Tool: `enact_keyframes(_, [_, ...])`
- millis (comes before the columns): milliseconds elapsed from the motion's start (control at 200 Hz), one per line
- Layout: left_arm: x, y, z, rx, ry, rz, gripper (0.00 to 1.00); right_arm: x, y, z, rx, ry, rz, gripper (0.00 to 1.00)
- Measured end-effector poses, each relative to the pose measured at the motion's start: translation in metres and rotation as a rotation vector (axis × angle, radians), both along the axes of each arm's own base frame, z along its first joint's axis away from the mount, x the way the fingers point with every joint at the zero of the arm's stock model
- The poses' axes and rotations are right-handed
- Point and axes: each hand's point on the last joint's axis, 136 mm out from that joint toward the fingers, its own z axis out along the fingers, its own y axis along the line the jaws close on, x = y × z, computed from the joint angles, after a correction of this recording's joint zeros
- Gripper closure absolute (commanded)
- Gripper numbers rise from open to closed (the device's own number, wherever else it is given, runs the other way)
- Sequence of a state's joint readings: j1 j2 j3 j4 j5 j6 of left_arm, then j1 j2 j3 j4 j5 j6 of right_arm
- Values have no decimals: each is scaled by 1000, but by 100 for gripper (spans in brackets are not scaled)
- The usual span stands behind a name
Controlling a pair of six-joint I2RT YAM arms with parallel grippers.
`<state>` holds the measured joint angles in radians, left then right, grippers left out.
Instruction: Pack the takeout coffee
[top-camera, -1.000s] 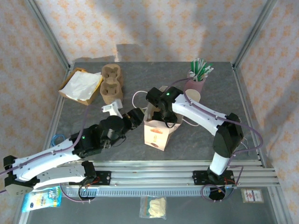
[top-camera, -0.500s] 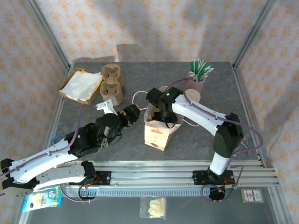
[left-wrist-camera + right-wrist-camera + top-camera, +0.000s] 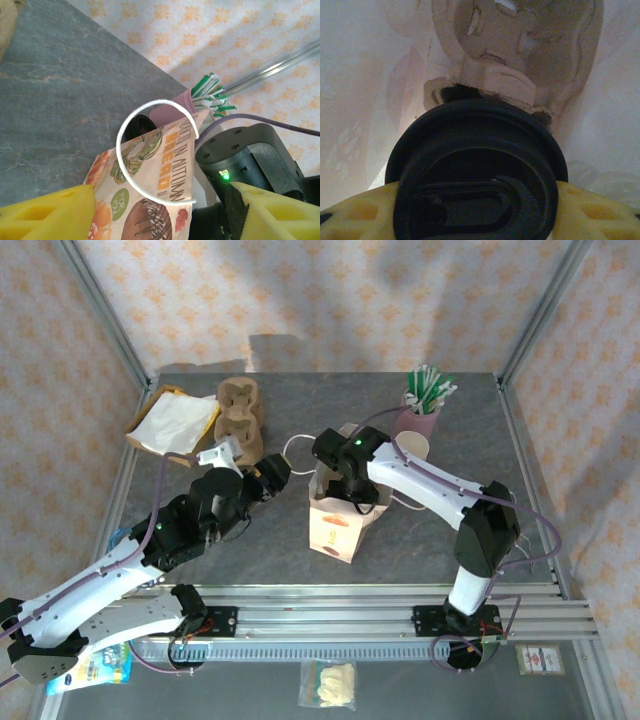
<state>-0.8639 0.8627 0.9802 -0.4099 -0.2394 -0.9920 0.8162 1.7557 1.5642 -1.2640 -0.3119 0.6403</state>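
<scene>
as the left claw gapes over the grey table, the right claw clamps the takeout coffee

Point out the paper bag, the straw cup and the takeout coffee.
paper bag (image 3: 338, 528), top external view, printed front face.
straw cup (image 3: 416, 422), top external view, pink side wall.
takeout coffee (image 3: 470, 165), right wrist view, top of its black lid.
</scene>
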Motion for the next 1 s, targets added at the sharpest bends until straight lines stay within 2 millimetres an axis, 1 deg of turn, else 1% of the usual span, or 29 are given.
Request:
enact_keyframes(666, [1, -1, -5, -2, 14, -11, 30, -2, -1, -11, -14, 14, 35, 60])
enact_keyframes(856, [2, 0, -11, 4, 25, -12, 30, -1, -1, -12, -15, 15, 37, 61])
enact_keyframes(1001, [1, 0, -12, 1, 24, -14, 30, -1, -1, -14, -18, 18, 41, 60])
